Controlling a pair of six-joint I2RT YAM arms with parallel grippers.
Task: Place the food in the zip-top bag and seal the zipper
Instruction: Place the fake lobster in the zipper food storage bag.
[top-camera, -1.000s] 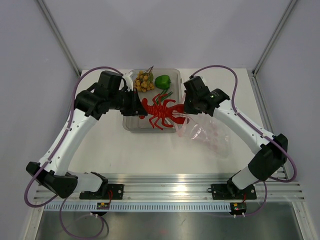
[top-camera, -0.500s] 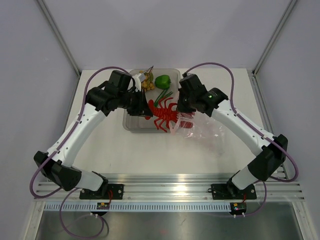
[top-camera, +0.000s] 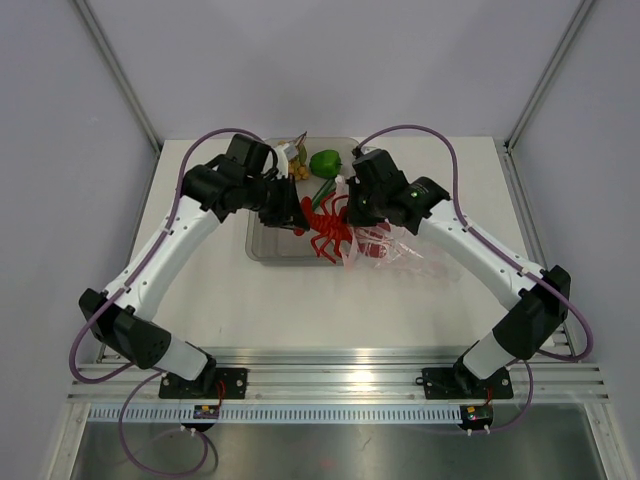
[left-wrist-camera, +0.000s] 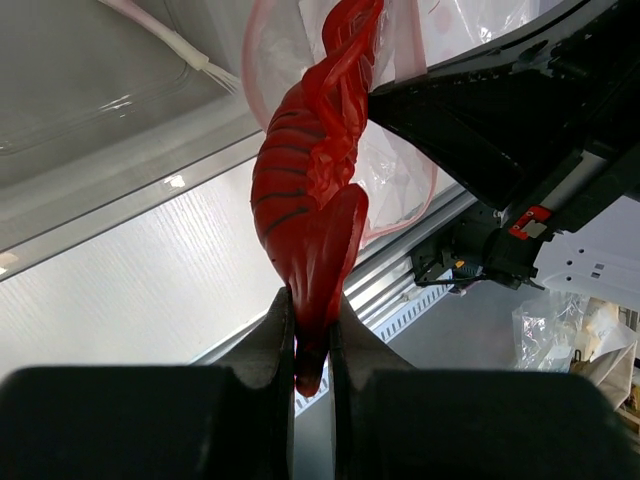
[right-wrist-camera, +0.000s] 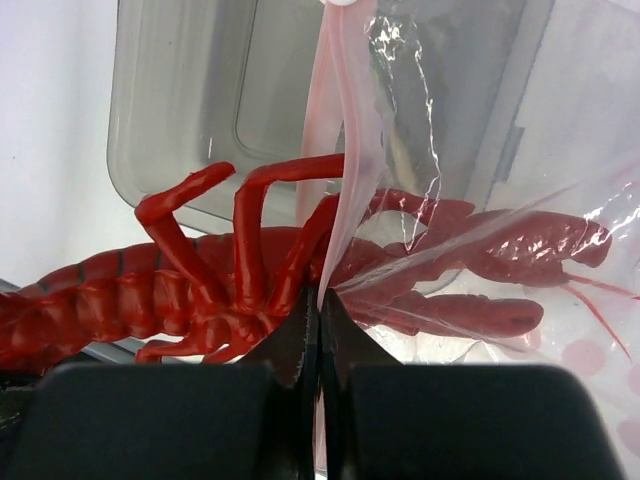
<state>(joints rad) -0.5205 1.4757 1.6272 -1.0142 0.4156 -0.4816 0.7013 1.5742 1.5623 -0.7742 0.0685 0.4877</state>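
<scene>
A red lobster (top-camera: 325, 222) hangs over the right part of the grey tray (top-camera: 262, 247). My left gripper (top-camera: 297, 213) is shut on its tail (left-wrist-camera: 312, 305). In the left wrist view the lobster's body (left-wrist-camera: 300, 195) points away toward the zip-top bag (left-wrist-camera: 405, 170). My right gripper (top-camera: 353, 212) is shut on the bag's pink zipper strip (right-wrist-camera: 345, 140) and holds the mouth up (right-wrist-camera: 320, 298). The lobster's claws (right-wrist-camera: 520, 240) show through the clear bag (top-camera: 405, 250); its legs and body (right-wrist-camera: 150, 290) are outside. The green pepper (top-camera: 324, 162), yellow balls (top-camera: 297, 172) and green stalks (top-camera: 322, 189) lie in the tray.
The tray's right wall is below the bag's mouth. The bag's body trails to the right on the white table (top-camera: 300, 300). Both arms meet over the tray's right edge. A metal rail (top-camera: 350, 372) runs along the near edge.
My left gripper has carried the lobster to the right, and my right gripper has drawn the bag's mouth left toward the tray. The claws now lie inside the bag.
</scene>
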